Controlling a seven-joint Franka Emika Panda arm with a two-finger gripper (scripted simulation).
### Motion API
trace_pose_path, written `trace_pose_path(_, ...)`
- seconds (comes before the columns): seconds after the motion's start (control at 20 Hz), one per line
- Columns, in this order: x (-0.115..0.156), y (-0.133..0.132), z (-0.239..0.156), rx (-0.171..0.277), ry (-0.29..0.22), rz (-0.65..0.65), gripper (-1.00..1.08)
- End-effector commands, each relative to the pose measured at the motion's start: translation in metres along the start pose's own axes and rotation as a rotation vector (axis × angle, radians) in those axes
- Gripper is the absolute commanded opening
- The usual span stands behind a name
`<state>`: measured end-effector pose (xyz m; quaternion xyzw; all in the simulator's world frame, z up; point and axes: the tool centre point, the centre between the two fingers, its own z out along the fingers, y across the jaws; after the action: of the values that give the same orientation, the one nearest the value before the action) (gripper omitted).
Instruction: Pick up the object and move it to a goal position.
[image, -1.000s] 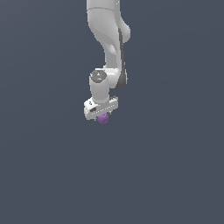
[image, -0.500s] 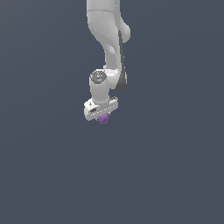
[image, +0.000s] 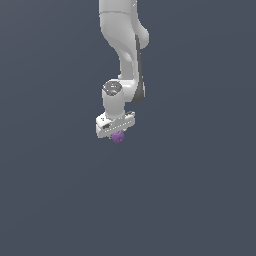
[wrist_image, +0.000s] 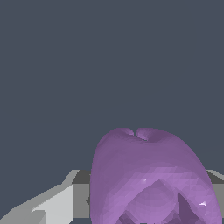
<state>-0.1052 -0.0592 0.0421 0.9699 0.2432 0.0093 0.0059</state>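
Note:
The object, a small matte purple lumpy blob (image: 118, 137), sits right under the white hand of my gripper (image: 117, 135) in the exterior view. The hand covers the fingers there, so only the blob's lower part shows. In the wrist view the purple blob (wrist_image: 151, 179) fills the near field, with a dimple on its rounded edge, and one grey-white finger (wrist_image: 57, 203) shows on one side of it and a sliver of another (wrist_image: 214, 177) on the other. The gripper is shut on the blob.
The white arm (image: 125, 45) comes down from the top of the exterior view to the hand. Everything around is a plain dark grey-blue surface (image: 190, 190) with no other objects or edges visible.

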Motion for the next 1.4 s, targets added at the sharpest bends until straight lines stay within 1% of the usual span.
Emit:
trace_pose_path(0.0,0.007,0.005,-0.002,-0.017,0.017,0.008,-1.0)
trace_pose_path(0.15,0.019,0.015,-0.007,-0.051,0.049,0.025,-1.0)
trace_pose_path(0.35,0.042,0.033,-0.018,-0.113,0.109,0.055,-1.0)
trace_pose_path(0.6,0.073,0.06,-0.04,-0.206,0.197,0.1,-1.0)
trace_pose_path(0.9,0.108,0.093,-0.074,-0.325,0.309,0.157,-1.0)
trace_pose_path(1.35,0.143,0.131,-0.13,-0.476,0.452,0.229,-1.0)
